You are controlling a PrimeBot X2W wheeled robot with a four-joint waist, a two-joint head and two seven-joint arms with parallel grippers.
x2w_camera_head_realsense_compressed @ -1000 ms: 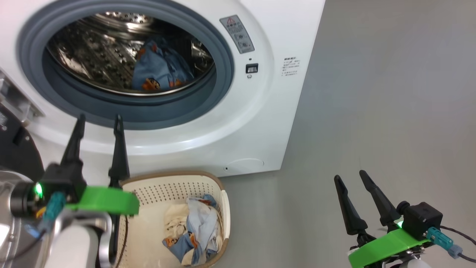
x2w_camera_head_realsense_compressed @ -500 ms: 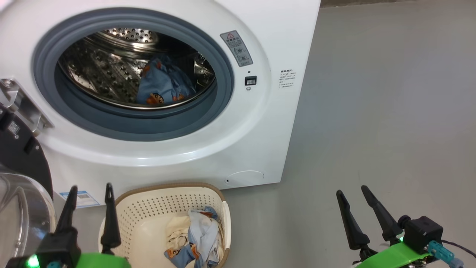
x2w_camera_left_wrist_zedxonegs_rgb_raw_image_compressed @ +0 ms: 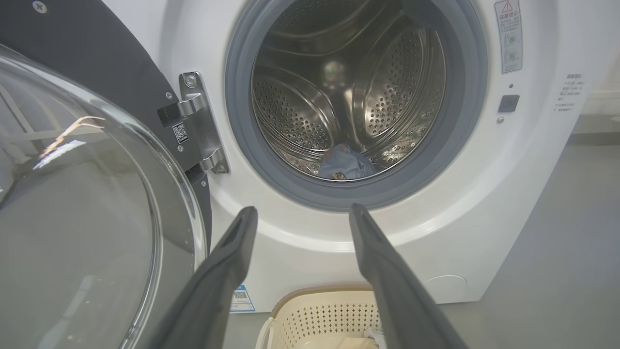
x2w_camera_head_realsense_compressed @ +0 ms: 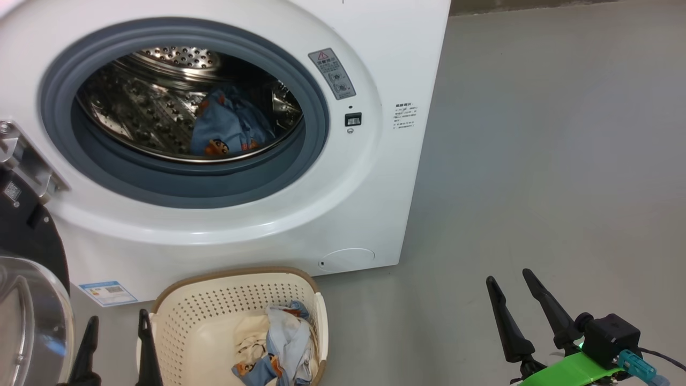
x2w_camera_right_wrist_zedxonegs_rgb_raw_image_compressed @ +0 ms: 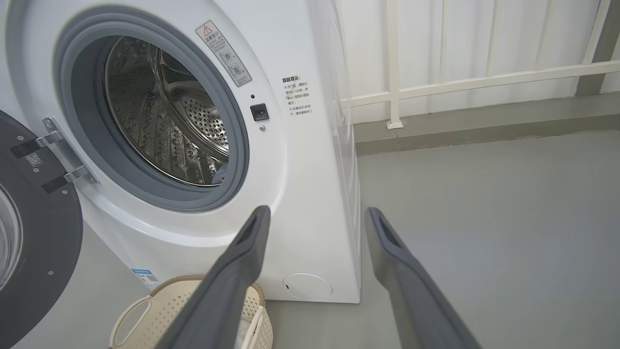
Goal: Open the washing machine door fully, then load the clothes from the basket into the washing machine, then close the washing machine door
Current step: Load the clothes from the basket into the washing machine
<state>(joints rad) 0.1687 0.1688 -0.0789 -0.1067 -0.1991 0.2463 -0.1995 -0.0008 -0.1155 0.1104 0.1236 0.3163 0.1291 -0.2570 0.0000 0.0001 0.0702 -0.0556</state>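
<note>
- Since a second ago the left gripper (x2w_camera_head_realsense_compressed: pixel 117 317) has dropped from in front of the gasket (x2w_camera_head_realsense_compressed: pixel 177 185) to the lower left corner of the head view. Just its two dark fingertips rise there, beside the left rim of the basket (x2w_camera_head_realsense_compressed: pixel 214 299). The camera has tipped a little as well, so the whole scene sits slightly lower in the picture.
- The left gripper's jaws stand wide apart with nothing between them. In the left wrist view (x2w_camera_left_wrist_zedxonegs_rgb_raw_image_compressed: pixel 302 209) they frame the white front just below the drum opening.
- The right gripper (x2w_camera_head_realsense_compressed: pixel 508 275) is at the lower right over the bare grey floor (x2w_camera_head_realsense_compressed: pixel 536 161). Its fingers are spread and empty, well apart from the basket and the machine.
- The washing machine (x2w_camera_head_realsense_compressed: pixel 375 177) fills the upper left.
- The washing machine door (x2w_camera_head_realsense_compressed: pixel 27 236) is swung open at the left edge, its black rim above its clear glass bowl.
- A blue garment (x2w_camera_head_realsense_compressed: pixel 228 126) with orange print lies low in the steel drum (x2w_camera_head_realsense_compressed: pixel 139 107), toward the right of the opening.
- The basket stands on the floor at bottom centre, just in front of the machine. It is between the blue label sticker (x2w_camera_head_realsense_compressed: pixel 104 292) and the round filter cover (x2w_camera_head_realsense_compressed: pixel 347 259).
- The clothes (x2w_camera_head_realsense_compressed: pixel 284 343) in the basket, cream, pale blue and blue with orange, are heaped toward its right side.
</note>
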